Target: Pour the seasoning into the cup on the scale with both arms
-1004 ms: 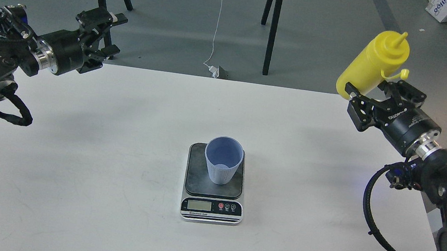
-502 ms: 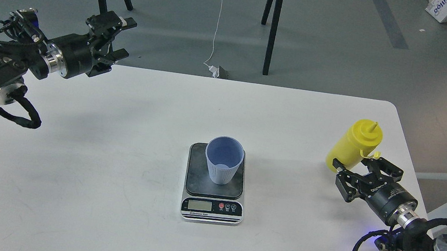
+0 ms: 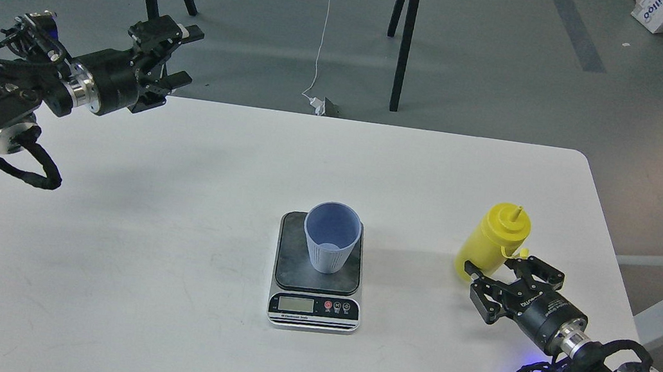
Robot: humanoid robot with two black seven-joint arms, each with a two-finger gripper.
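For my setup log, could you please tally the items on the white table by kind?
Squeeze bottle: 1, yellow seasoning bottle
Cup: 1, blue-grey cup
Scale: 1, digital scale, under the cup
Total: 3

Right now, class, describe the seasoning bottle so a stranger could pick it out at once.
Start at the white table and go right of the scale at its middle. There the right gripper grips the bottle, the only yellow thing, with a pointed nozzle.

White lettering sat on the right gripper (image 3: 496, 284) body, too small to read. The scale (image 3: 319, 275) front panel carried small print, also illegible.
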